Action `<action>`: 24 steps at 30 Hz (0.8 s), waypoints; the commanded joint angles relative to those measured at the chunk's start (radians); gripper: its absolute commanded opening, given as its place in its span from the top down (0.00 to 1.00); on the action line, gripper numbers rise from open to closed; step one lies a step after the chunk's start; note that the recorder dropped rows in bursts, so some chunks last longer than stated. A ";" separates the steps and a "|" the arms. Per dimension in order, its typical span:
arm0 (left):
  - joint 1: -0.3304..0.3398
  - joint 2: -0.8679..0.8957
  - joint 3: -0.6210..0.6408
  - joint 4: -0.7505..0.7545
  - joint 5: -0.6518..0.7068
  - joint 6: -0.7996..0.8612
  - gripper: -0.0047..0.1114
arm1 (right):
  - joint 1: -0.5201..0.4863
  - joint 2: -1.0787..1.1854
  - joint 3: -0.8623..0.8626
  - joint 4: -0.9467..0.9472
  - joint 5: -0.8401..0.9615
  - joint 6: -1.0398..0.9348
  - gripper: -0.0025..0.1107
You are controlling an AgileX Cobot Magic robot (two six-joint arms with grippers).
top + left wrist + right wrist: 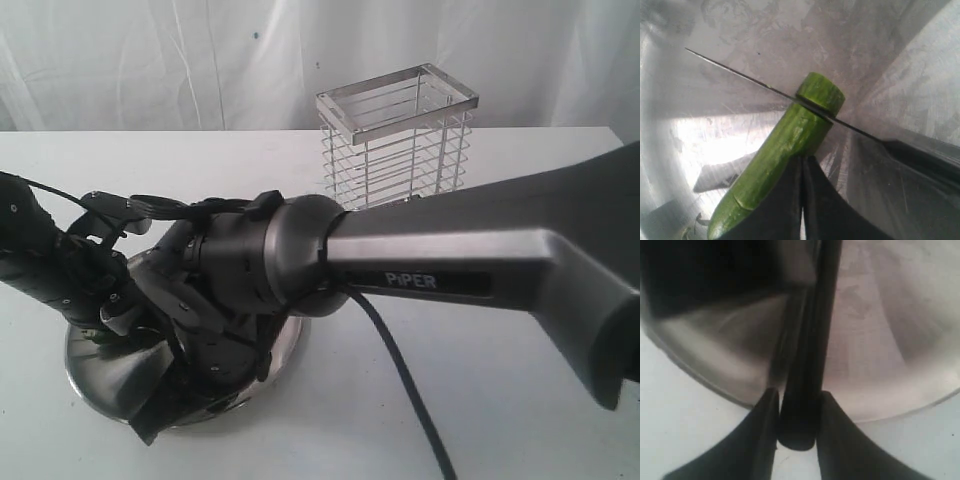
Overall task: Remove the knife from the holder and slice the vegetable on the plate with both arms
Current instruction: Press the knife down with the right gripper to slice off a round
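The vegetable [790,135], a dark-green cucumber, lies on the shiny plate [730,55]. The knife's thin dark blade [740,75] stands edge-down in a cut near the cucumber's far end, with a slice-thick piece [821,93] beyond it. My left gripper [802,161] is shut, its fingers pressed together beside and over the cucumber. My right gripper [797,405] is shut on the knife's black handle [801,390] at the plate's rim [880,407]. In the exterior view both arms crowd over the plate [95,372] and hide the cucumber and the knife.
The wire holder [395,135] stands behind the plate to the right, with nothing showing inside it. The right arm, marked "PiPER" [450,270], spans the white table [480,420] from the right, a black cable [400,370] hanging below it. A white curtain [150,60] closes the back.
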 commanded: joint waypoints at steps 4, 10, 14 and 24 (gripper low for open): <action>-0.005 0.037 0.015 -0.007 0.047 -0.031 0.96 | -0.003 0.036 -0.017 0.052 0.067 -0.042 0.98; -0.005 0.037 0.015 -0.007 0.043 -0.035 0.96 | 0.008 0.013 -0.002 0.100 0.156 -0.079 0.98; -0.005 0.037 0.015 -0.007 0.043 -0.057 0.96 | 0.011 -0.014 -0.002 0.104 0.195 -0.088 0.98; 0.001 0.037 0.015 -0.009 0.043 -0.057 0.96 | 0.017 -0.035 -0.002 0.098 0.276 -0.103 0.98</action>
